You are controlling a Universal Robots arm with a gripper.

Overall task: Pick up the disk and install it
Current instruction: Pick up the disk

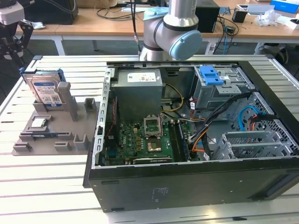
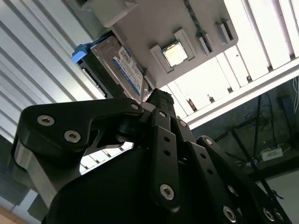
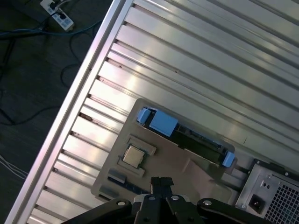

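At the exterior view's left, we see the disk [image 1: 45, 88] standing on edge in its grey holder [image 1: 60, 133] — not yet picked up. Our gripper [image 3: 162, 181] hangs well above it, clenched on nothing. The whole install into the open computer case [image 1: 187, 186], to the right, is left to do.

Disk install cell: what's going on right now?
The disk stands on edge in the grey holder at the exterior view's left, beside the open computer case. Nothing grips it, so it is not yet picked up. In the first wrist view the gripper is shut and empty, aimed at the holder and clear of the disk. The arm rises behind the case.
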